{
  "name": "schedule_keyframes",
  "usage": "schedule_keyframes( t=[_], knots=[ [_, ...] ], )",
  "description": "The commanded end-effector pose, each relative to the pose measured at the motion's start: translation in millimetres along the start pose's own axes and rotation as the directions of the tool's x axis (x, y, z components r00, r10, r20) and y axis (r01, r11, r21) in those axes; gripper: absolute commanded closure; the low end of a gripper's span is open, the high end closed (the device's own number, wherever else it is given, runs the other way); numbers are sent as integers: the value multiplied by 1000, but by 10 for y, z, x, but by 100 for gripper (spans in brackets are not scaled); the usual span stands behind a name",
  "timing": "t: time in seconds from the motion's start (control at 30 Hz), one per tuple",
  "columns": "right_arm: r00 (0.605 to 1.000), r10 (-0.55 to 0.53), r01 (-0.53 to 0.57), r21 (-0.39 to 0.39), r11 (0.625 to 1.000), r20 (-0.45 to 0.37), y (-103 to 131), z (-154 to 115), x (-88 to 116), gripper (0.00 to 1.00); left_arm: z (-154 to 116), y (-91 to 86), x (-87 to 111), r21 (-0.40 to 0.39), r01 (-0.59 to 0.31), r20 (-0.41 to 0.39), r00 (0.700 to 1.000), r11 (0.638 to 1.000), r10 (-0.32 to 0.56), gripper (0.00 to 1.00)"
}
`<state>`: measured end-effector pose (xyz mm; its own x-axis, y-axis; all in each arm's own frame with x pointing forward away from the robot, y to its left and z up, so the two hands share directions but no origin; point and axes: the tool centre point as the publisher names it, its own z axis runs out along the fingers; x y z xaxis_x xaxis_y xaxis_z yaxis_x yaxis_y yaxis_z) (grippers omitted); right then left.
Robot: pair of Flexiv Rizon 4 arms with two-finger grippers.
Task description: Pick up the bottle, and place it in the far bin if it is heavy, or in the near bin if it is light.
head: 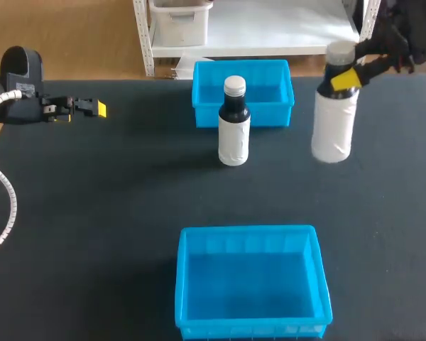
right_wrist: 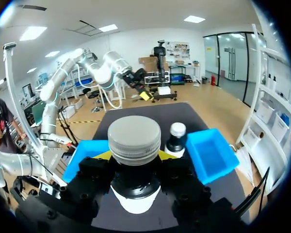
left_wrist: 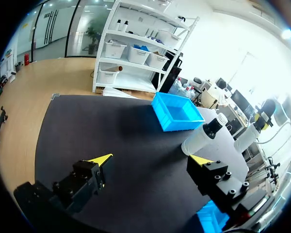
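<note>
A white bottle (head: 334,131) with a dark neck and grey cap (right_wrist: 134,138) hangs above the table at the right. My right gripper (head: 346,78) (right_wrist: 134,155) is shut on its neck, just under the cap. From the left wrist view this held bottle (left_wrist: 250,136) shows far off. The blue far bin (head: 270,114) (left_wrist: 177,114) (right_wrist: 211,155) sits left of it at the table's back. The blue near bin (head: 252,238) (right_wrist: 87,150) stands at the front. My left gripper (head: 99,109) (left_wrist: 153,159) is open at the table's left edge, holding nothing.
A second bottle (head: 234,135) (left_wrist: 203,138) (right_wrist: 175,138), white with a dark neck and white cap, stands upright just in front of the far bin. The black table top (head: 113,213) lies bare on the left.
</note>
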<state>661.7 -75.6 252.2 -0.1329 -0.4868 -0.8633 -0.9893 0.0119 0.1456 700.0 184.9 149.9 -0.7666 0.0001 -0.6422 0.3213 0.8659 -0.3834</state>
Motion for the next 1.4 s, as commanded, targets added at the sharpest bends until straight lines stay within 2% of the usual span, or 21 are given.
schedule_keyframes(
  t=[0.03, 0.17, 0.3, 0.57, 0.93, 1.0, 1.1, 1.4],
  knots=[
    [1000, 7, -7, 45, 999, -5, -77, -106, -51, 80, 0, 0, 0, 0, 0, 0, 1000, 1000, 0, 0],
    [1000, 21, -20, 99, 995, -10, -335, -167, -75, 81, 0, 0, 0, 0, 0, 0, 1000, 1000, 0, 0],
    [998, 56, -57, 118, 991, 11, -617, -169, -106, 81, 0, 0, 0, 0, 0, 0, 1000, 1000, 0, 0],
    [998, 68, -70, 169, 983, 16, -1181, -39, -320, 82, 0, 0, 0, 0, 0, 0, 1000, 1000, 0, 0],
    [998, 55, -59, 174, 983, 28, -1848, 427, -705, 87, 0, 0, 0, 0, 0, 0, 1000, 1000, 0, 0],
    [999, 47, -51, 176, 983, 24, -1948, 523, -773, 93, 0, 0, 0, 0, 0, 0, 1000, 1000, 0, 0],
    [999, 30, -34, 177, 984, 26, -2082, 654, -860, 90, 0, 0, 0, 0, 0, 0, 1000, 1000, 0, 0],
    [999, 30, -36, 160, 987, 41, -2503, 1102, -840, 85, 0, 0, 0, 0, 0, 0, 1000, 1000, 0, 0]
  ],
)
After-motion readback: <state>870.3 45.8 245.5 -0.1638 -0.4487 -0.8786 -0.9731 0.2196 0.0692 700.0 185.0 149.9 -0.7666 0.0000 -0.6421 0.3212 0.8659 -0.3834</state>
